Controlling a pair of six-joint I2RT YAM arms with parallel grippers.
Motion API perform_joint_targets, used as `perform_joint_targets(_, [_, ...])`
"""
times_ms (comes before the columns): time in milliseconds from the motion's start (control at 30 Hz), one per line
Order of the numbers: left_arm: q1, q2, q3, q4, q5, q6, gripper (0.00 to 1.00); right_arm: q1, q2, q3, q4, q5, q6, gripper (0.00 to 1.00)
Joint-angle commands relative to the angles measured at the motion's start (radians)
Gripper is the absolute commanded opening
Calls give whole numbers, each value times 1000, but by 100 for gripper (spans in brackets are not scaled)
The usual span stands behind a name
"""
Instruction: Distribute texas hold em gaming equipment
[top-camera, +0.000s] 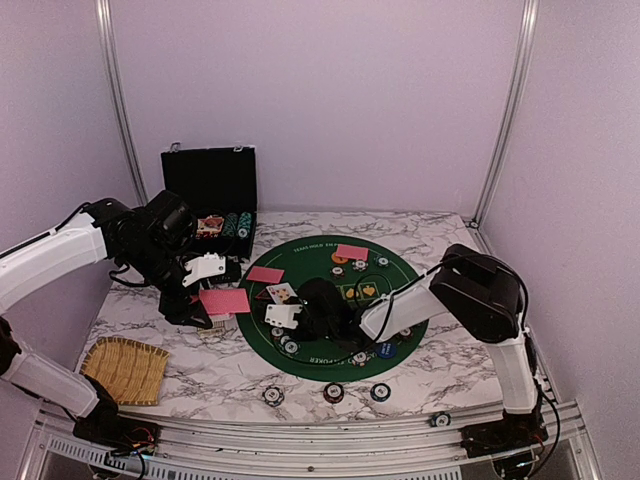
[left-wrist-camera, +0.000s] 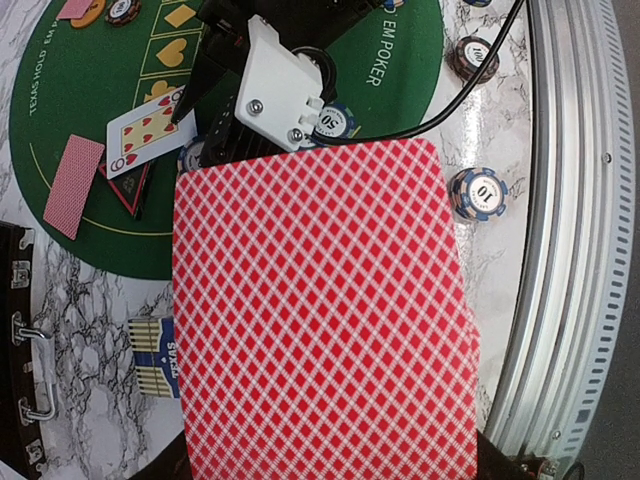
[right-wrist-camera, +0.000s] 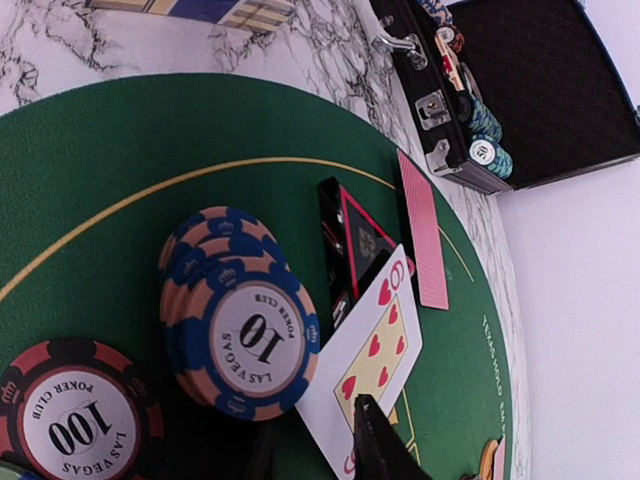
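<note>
On green mat (right-wrist-camera: 120, 140), "LAS VEGAS" 10 chips (right-wrist-camera: 255, 340); left gripper (top-camera: 203, 300) clamps red-backed card (left-wrist-camera: 320, 300); right gripper (top-camera: 283, 316) unclear.

marble table (top-camera: 220, 372); green felt (top-camera: 400, 275); chip case (top-camera: 210, 180); straw mat (top-camera: 125, 368); poker chips (top-camera: 333, 392)

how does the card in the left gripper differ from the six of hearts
The red-backed card shows its checked back; the six of hearts is face up. The red-backed card is pinched in the left gripper beside the green mat; the six of hearts sits over the mat, overlapping the dark triangular button. Both are playing cards.
</note>
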Motion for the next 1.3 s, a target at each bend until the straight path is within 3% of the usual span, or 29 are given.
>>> perform_joint_targets(0, [6, -22, 23, -34, 2, 15, 0, 1, 47, 27, -91, 17, -9, 22])
perform_joint_targets(167, [6, -17, 27, -35, 6, 11, 0, 2, 37, 29, -68, 49, -9, 1])
perform_joint_targets(700, [6, -14, 47, -36, 1, 3, 0, 24, -151, -91, 163, 193, -77, 0])
perform_joint_targets(1133, [8, -49, 60, -40, -26, -8, 0, 179, -323, -177, 103, 225, -7, 0])
perform_joint_targets(1267, [8, -66, 45, -42, -25, -2, 0, 146, -334, -203, 97, 234, 104, 0])
